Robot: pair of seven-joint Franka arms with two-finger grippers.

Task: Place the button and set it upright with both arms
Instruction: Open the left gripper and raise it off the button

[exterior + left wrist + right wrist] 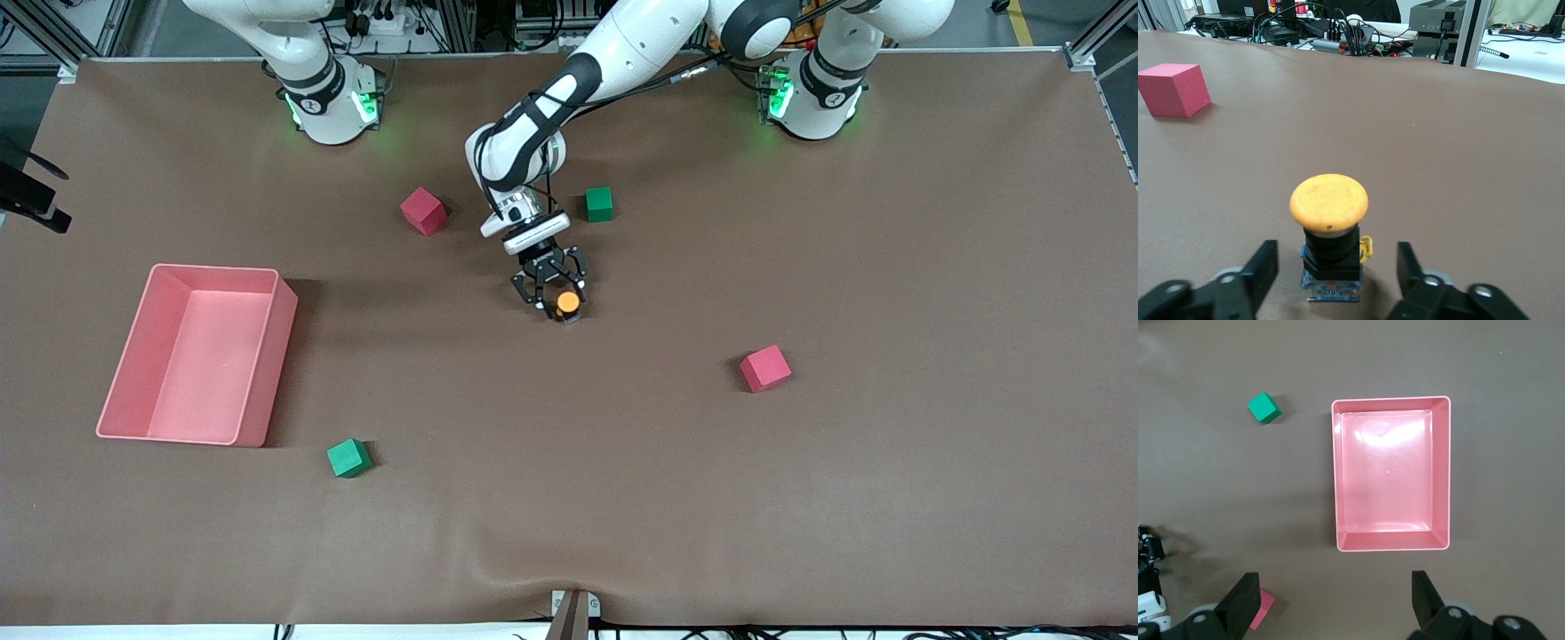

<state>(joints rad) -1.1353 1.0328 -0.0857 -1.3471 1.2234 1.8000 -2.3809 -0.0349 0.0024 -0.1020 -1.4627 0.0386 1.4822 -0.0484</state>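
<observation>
Green cube (348,458) lies nearest the camera. Button (567,304) stands upright mid-table — left gripper (555,293) spread wide around it, not touching. Right gripper (1335,600) open, empty — over pink bin (1441,473).

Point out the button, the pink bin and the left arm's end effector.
button (1329,199): left wrist view, on the orange cap.
pink bin (277,342): front view, on its side wall.
left end effector (558,293): front view, midway between the open fingertips, around the button.
</observation>
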